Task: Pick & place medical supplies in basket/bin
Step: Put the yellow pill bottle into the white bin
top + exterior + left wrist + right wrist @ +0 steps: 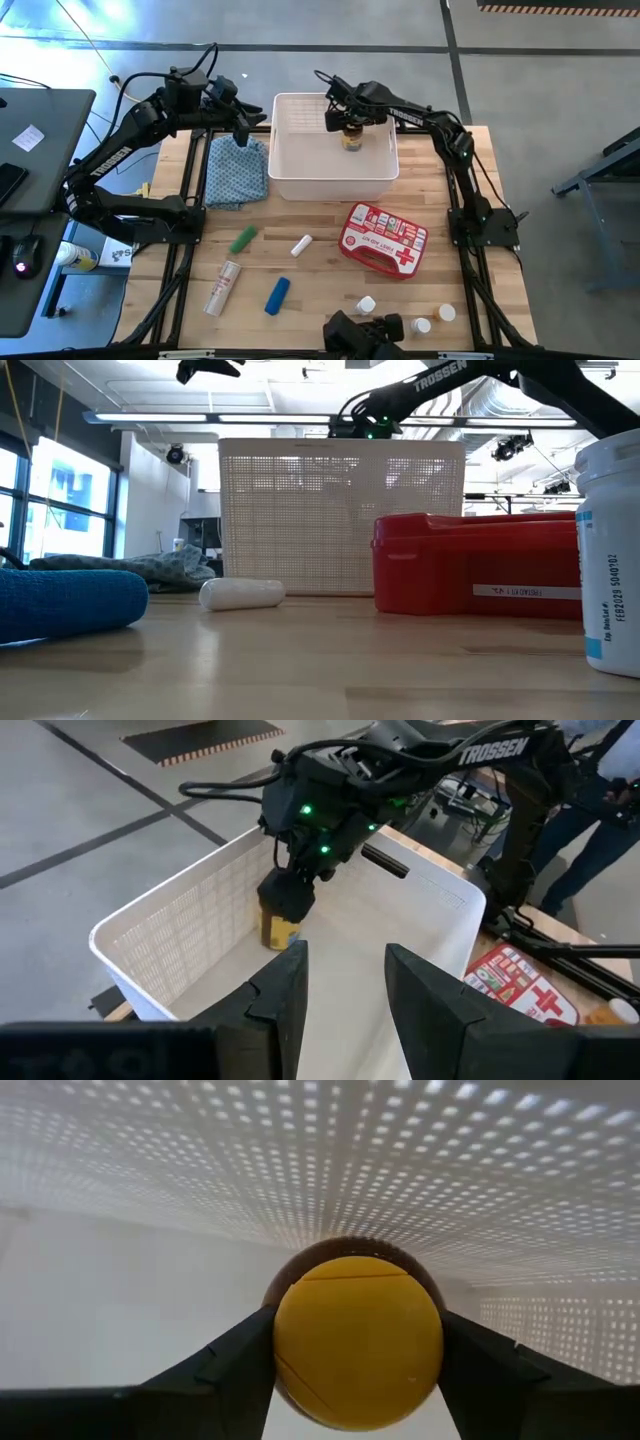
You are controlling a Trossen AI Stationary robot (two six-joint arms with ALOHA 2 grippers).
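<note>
The white basket (333, 150) stands at the table's far middle. My right gripper (349, 125) reaches down into it, shut on the amber yellow-capped bottle (351, 140). My left gripper (246, 130) hovers open and empty just left of the basket, above the blue patterned cloth (237, 170). The red first-aid case (385, 240) lies flat near the basket's right. A green tube (242, 240), a white tube (301, 245), a blue tube (277, 295) and a white-and-red tube (222, 288) lie on the table. Small white pill bottles (367, 304) stand at the near edge. My right gripper pinches the bottle's yellow cap (358, 1342) between its two fingers (235, 1360), one on each side. The fingers come from above, pointing down. The bottle (280, 932) stands upright below them, low inside the basket near its far wall; whether it rests on the floor I cannot tell.
The basket's slotted walls (190, 925) rise around the right gripper. The three white pill bottles (433, 320) stand at the near right. Bare wood lies between the basket and the tubes. A black frame (195, 200) edges the table's left and right sides.
</note>
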